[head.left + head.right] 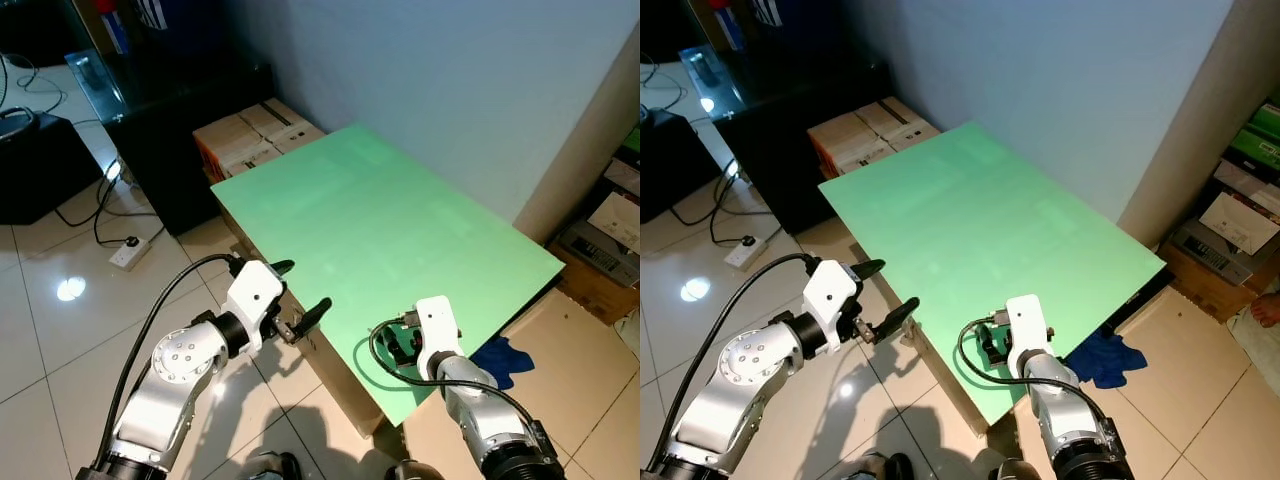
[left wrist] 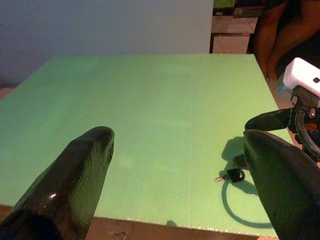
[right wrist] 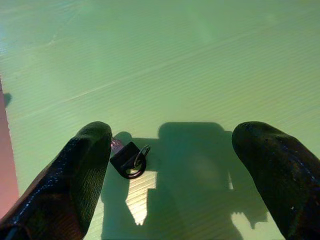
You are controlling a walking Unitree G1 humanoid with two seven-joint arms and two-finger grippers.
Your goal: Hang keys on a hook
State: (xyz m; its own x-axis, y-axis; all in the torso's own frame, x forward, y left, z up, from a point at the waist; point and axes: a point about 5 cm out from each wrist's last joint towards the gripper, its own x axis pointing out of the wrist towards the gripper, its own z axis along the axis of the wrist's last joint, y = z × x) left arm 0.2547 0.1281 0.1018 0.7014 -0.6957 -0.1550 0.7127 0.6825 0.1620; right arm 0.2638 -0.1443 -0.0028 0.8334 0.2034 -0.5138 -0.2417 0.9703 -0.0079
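Left gripper (image 1: 300, 290) hovers fingers spread off the green board's near-left edge; right gripper (image 3: 172, 165) hangs fingers spread over the board's near corner.

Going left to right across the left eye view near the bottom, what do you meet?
Power strip on the floor → left pincer, open, at the green board's near edge → right pincer, open over the green board → blue cloth on the floor.
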